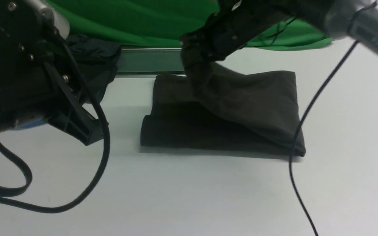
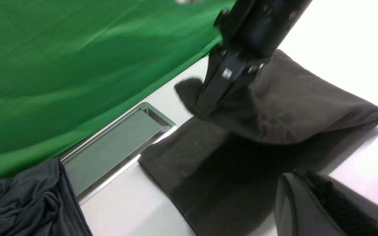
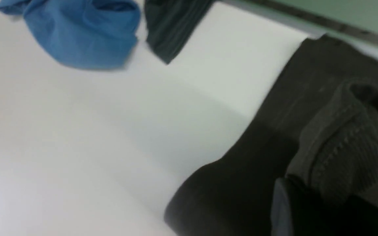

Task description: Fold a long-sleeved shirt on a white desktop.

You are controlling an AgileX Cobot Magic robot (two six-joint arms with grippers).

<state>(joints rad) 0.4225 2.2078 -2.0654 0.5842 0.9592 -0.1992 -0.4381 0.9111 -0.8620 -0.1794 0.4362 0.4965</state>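
Observation:
The long-sleeved shirt [image 1: 241, 108], dark brownish-grey, lies folded into a rectangle on the white desktop [image 1: 189, 196]. My right gripper [image 1: 195, 78] reaches in from the upper right and is shut on a ribbed edge of the shirt [image 3: 336, 147], holding one layer up off the pile. In the left wrist view that gripper [image 2: 206, 108] pinches the raised flap [image 2: 290, 108]. My left gripper [image 1: 89, 137] hangs above the table left of the shirt, shut with nothing in it; its fingers [image 2: 307, 203] show pressed together.
A charcoal-black garment [image 1: 90, 62] lies crumpled at the back left, beside a metal-framed slot [image 1: 149, 62] in the table. A blue garment [image 3: 80, 29] sits further left. The green backdrop [image 1: 126, 19] hangs behind. The right arm's cable [image 1: 307, 114] dangles over the shirt's right edge.

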